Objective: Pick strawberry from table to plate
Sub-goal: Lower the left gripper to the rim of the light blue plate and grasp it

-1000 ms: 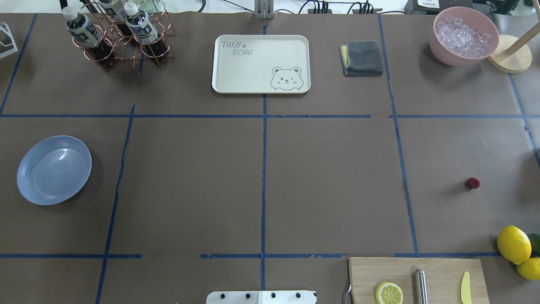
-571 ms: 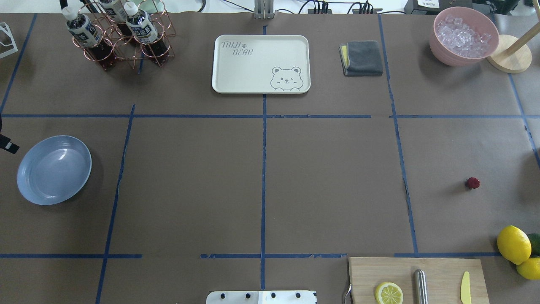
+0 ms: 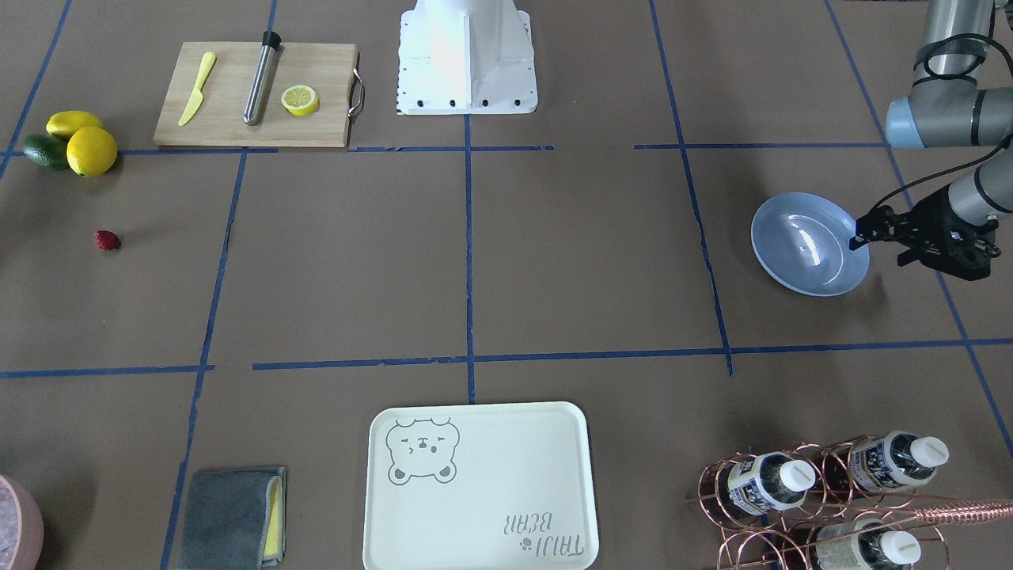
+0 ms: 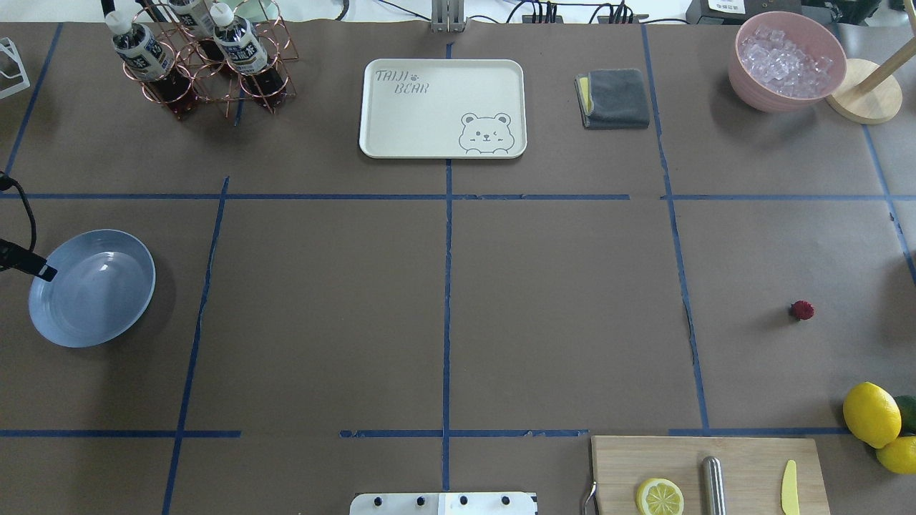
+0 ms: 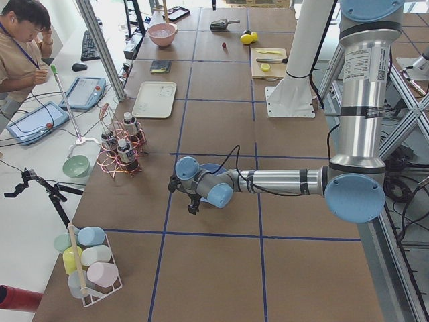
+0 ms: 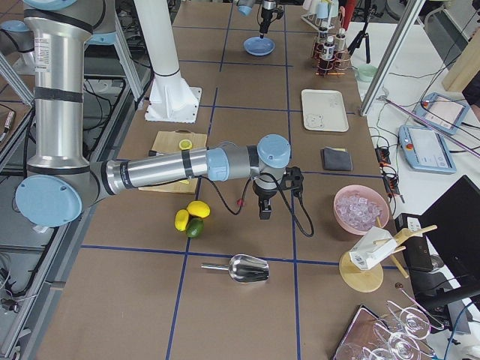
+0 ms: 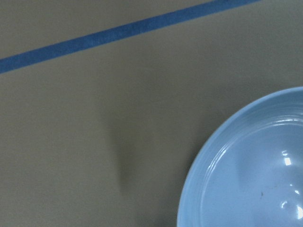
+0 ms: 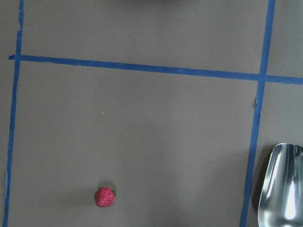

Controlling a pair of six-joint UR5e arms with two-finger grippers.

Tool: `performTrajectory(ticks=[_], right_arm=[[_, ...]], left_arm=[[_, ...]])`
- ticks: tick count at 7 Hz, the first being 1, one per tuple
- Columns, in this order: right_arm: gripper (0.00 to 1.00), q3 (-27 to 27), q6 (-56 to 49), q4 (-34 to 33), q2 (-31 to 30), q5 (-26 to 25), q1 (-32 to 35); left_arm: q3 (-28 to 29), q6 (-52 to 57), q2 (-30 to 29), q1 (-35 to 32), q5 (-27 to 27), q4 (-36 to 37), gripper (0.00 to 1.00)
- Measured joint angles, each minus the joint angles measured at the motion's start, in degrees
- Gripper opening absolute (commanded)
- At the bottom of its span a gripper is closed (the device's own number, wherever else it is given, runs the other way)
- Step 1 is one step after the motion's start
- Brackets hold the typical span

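Observation:
The strawberry (image 4: pixel 802 310) lies alone on the brown table (image 4: pixel 558 307) at its right side, small and dark red; the right wrist view has it low and left (image 8: pixel 105 196). The light-blue plate (image 4: pixel 91 287) rests at the far left. My left gripper (image 3: pixel 877 251) hovers at the plate's (image 3: pixel 809 255) outer rim, its fingers apart with nothing between them; the overhead view shows just one fingertip (image 4: pixel 43 272). My right gripper (image 6: pixel 264 214) hangs above the table close to the strawberry, open and empty.
Two lemons (image 4: pixel 871 413) and a lime sit near the strawberry at the right edge. A cutting board (image 4: pixel 708 472) holds a lemon half and knife. A metal scoop (image 8: pixel 284 184) lies to the right. Cream tray (image 4: pixel 443 107), bottle rack (image 4: pixel 207 64) and ice bowl (image 4: pixel 787 61) stand at the back.
The left gripper has come in from the left edge and moved right to the plate's rim. The strawberry and plate have stayed put.

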Motion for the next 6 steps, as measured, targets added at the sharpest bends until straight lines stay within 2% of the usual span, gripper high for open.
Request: performTrajectory(ticks=[2, 3, 4, 6], right_arm=[[1.00, 0.13, 0.30, 0.02, 0.00, -0.08, -0.59], [1.00, 0.14, 0.47, 0.02, 0.00, -0.22, -0.86], [1.00, 0.09, 0.55, 0.01, 0.00, -0.28, -1.03], [1.00, -0.08, 0.72, -0.05, 0.00, -0.25, -1.11]], left_arm=[[0.55, -0.04, -0.03, 0.61, -0.15, -0.35, 0.58], [0.57, -0.04, -0.03, 0.97, -0.28, -0.42, 0.32], [0.56, -0.04, -0.03, 1.23, -0.42, -0.44, 0.00], [0.37, -0.03, -0.03, 1.40, -0.60, -0.48, 0.00]])
